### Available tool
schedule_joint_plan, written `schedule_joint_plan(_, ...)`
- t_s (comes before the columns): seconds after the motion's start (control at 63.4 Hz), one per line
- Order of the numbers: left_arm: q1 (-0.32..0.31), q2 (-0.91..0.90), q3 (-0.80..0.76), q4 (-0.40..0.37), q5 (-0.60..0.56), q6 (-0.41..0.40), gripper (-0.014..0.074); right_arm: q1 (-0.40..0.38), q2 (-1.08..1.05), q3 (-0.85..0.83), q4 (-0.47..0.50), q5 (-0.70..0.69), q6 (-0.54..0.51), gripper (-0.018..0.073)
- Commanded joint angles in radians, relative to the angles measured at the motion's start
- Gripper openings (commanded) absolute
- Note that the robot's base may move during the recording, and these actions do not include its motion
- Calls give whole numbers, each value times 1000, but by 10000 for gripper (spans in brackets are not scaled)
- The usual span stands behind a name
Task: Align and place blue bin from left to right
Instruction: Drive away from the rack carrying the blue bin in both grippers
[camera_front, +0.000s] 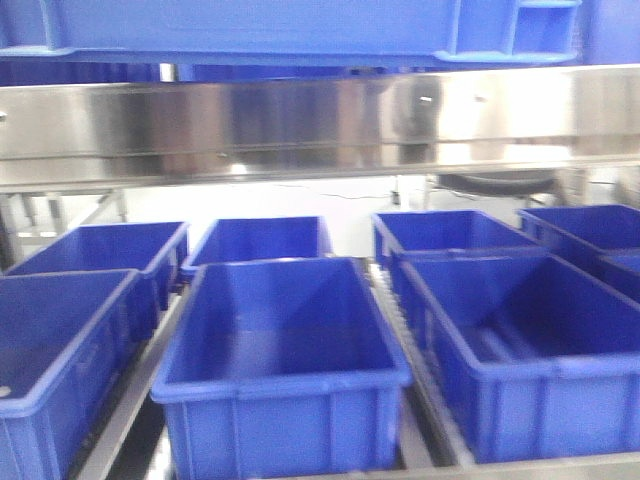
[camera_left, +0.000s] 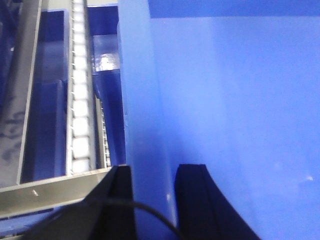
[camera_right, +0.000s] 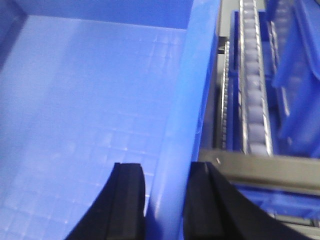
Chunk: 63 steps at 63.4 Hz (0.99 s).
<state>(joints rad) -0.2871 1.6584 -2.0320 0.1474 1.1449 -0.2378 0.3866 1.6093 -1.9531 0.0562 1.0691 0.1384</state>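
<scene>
The blue bin (camera_front: 250, 25) fills the top of the front view, raised above the steel shelf beam, and only its underside and rim show there. In the left wrist view my left gripper (camera_left: 155, 170) is shut on the bin's left wall (camera_left: 140, 100), one black finger outside and one inside. My right gripper (camera_right: 165, 167) is shut on the bin's right wall (camera_right: 187, 100) in the same way, with the bin's smooth floor (camera_right: 85, 100) to its left. Neither gripper shows in the front view.
A steel shelf beam (camera_front: 320, 120) runs across below the held bin. Under it, several blue bins such as the middle one (camera_front: 280, 350) sit in rows on roller tracks (camera_left: 80, 100) (camera_right: 252, 90). A grey frame bar (camera_right: 270, 170) crosses near the right fingers.
</scene>
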Motion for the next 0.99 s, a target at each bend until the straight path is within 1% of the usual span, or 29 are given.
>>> schedule_joint_plan(0.0, 1, -29, -24, -2, -115, -1, -16, -4, -26, -13, -17, -68, -33, -76)
schedule_joint_plan(0.977, 1, -29, -24, -2, -117, -1, -16, -4, -26, -13, -17, -68, -33, -76)
